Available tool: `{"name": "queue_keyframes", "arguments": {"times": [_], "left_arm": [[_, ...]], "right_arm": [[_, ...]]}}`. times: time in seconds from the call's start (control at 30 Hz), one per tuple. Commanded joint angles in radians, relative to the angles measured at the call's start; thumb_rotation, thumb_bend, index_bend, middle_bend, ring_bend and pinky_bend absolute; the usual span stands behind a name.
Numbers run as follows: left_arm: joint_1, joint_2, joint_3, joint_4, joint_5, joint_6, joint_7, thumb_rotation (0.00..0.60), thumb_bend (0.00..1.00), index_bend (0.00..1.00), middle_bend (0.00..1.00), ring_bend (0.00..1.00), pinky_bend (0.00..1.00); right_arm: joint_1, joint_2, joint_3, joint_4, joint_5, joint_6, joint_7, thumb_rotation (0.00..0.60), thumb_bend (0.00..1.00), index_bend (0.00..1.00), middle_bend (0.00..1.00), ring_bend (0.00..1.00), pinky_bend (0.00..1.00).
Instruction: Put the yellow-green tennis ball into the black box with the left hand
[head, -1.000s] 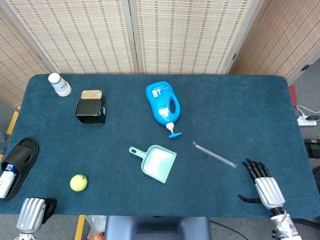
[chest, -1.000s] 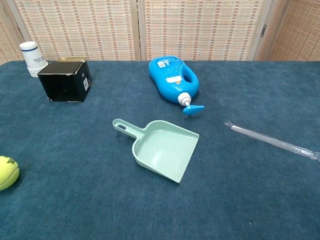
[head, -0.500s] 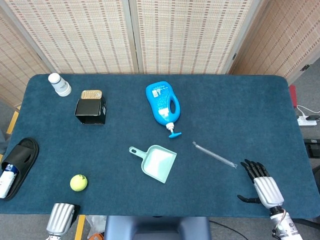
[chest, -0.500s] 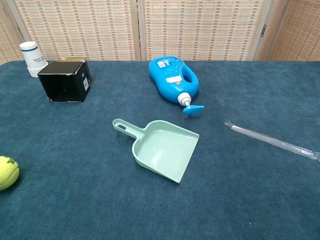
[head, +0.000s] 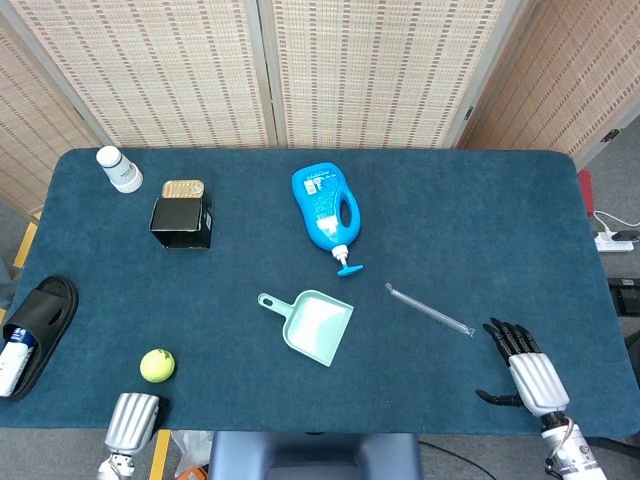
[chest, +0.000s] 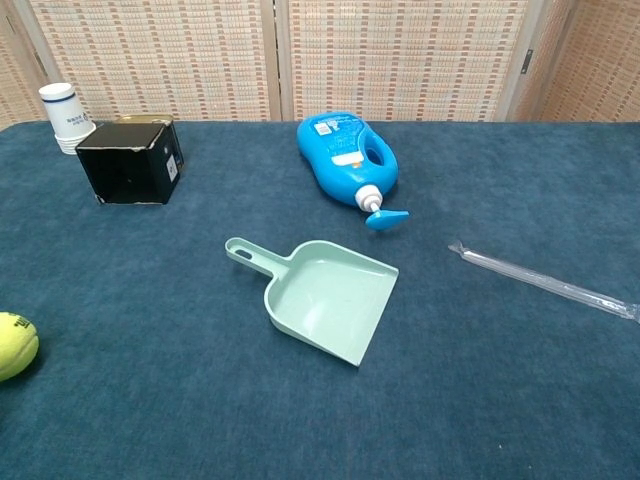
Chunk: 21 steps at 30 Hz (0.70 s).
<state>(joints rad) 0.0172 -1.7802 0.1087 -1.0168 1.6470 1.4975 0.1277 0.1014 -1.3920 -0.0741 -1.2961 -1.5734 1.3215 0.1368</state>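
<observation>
The yellow-green tennis ball (head: 157, 365) lies near the table's front left; the chest view catches it at its left edge (chest: 15, 345). The black box (head: 182, 222) stands at the back left, well beyond the ball, and in the chest view (chest: 130, 165) its open side faces forward. My left hand (head: 132, 420) is at the table's front edge, just below and slightly left of the ball, not touching it. Only its silver back shows, so its fingers are hidden. My right hand (head: 525, 365) rests at the front right with fingers spread, holding nothing.
A blue detergent bottle (head: 327, 208) lies at the centre back, a mint dustpan (head: 312, 326) in the middle, a wrapped straw (head: 430, 309) to the right. A gold tin (head: 183, 187) and a white bottle (head: 119, 169) stand by the box. A black slipper (head: 38, 325) overhangs the left edge.
My left hand has moved right along the front edge, from the far left corner to just below the ball. The ball and the right hand have stayed put.
</observation>
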Motion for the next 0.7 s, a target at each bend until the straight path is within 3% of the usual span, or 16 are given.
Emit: {"name": "queue_keyframes", "arguments": {"times": [0.03,0.7], "left_arm": [[-0.008,-0.006,-0.005,0.001,-0.002,-0.008,0.0,0.6,0.63,1.0,1.0,1.0,1.0],[-0.17,-0.048,-0.129,0.115,-0.099,-0.182,-0.083,0.6,0.62,1.0,1.0,1.0,1.0]], "right_arm": [[0.002,-0.002,0.001,-0.004,0.004,-0.006,-0.011,0.6,0.0,0.0,0.0,0.0,0.0],[0.006,-0.013,0.021,-0.014,0.049,-0.029,-0.052,0.6,0.0,0.0,0.0,0.0,0.0]]}}
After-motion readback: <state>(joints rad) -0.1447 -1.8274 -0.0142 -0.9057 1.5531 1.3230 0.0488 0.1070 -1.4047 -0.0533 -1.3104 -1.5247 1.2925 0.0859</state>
